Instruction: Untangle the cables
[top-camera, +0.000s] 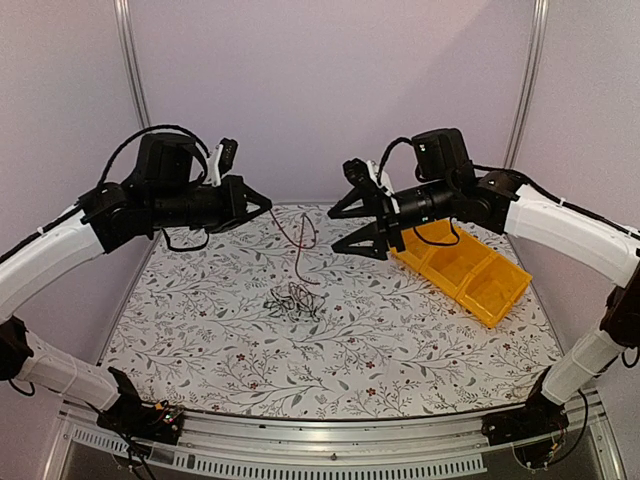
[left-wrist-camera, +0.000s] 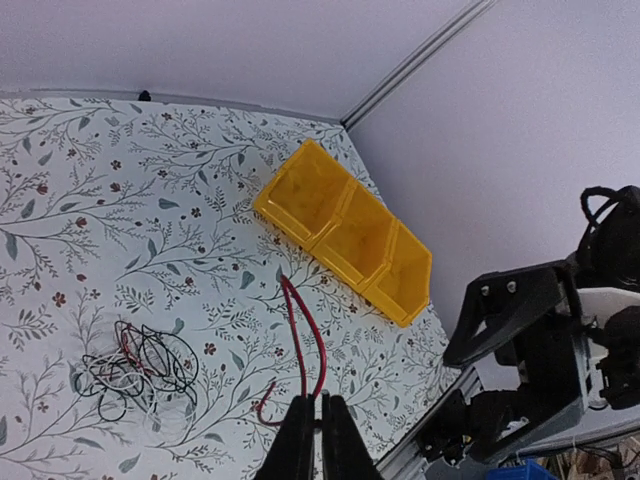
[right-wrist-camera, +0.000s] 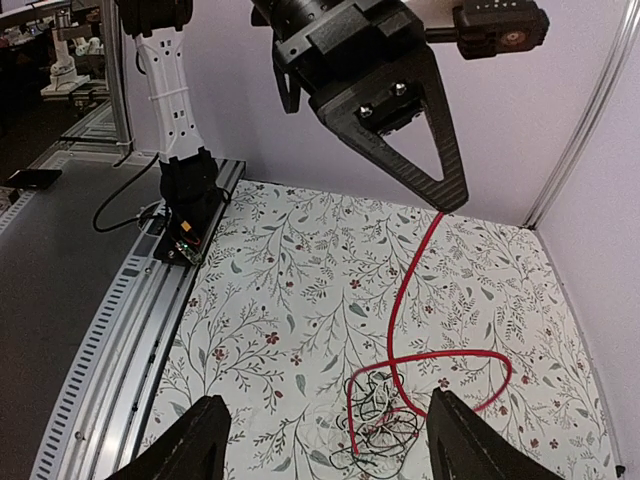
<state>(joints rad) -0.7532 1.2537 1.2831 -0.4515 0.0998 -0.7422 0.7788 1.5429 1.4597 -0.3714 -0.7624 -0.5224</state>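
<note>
The cables lie as a small clump (top-camera: 295, 300) of black, whitish and red wires on the flowered table (top-camera: 200, 320). One red cable (top-camera: 297, 258) hangs free of it from my left gripper (top-camera: 268, 207), which is raised above the table and shut on it. The left wrist view shows the fingers (left-wrist-camera: 298, 440) pressed together on the red cable (left-wrist-camera: 302, 340), the clump (left-wrist-camera: 140, 365) down to the left. My right gripper (top-camera: 352, 226) hovers open, nothing between its fingers. From the right wrist, my right gripper (right-wrist-camera: 335, 440) frames the clump (right-wrist-camera: 385, 420), and the red cable (right-wrist-camera: 410, 290) hangs from the left gripper (right-wrist-camera: 447, 200).
A yellow three-compartment bin (top-camera: 465, 270) sits at the right rear of the table, also in the left wrist view (left-wrist-camera: 345, 235). An aluminium rail (top-camera: 330, 440) runs along the near edge. Enclosure walls stand close behind and at the sides.
</note>
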